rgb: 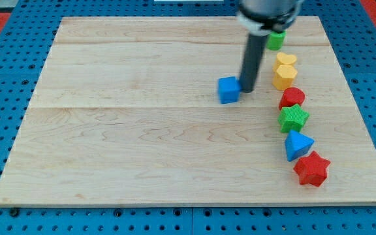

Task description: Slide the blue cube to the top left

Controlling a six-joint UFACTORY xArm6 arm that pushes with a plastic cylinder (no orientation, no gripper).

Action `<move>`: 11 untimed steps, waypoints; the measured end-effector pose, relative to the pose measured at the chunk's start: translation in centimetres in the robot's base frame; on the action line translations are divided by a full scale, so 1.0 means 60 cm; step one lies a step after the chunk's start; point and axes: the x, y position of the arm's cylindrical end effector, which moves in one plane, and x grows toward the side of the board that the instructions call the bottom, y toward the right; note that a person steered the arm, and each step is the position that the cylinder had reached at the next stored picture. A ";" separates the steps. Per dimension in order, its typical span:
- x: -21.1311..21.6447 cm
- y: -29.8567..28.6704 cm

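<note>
The blue cube sits on the wooden board, a little right of the middle and in the upper half. My tip stands right against the cube's right side, touching or nearly touching it. The dark rod rises from there to the arm at the view's top.
A column of blocks runs down the view's right side: a green block partly behind the arm, a yellow heart, a yellow hexagon, a red block, a green star, a blue triangle, a red star.
</note>
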 end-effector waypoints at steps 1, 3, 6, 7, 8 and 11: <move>0.019 -0.191; 0.118 -0.281; -0.018 -0.482; -0.088 -0.415; -0.141 -0.395; -0.213 -0.400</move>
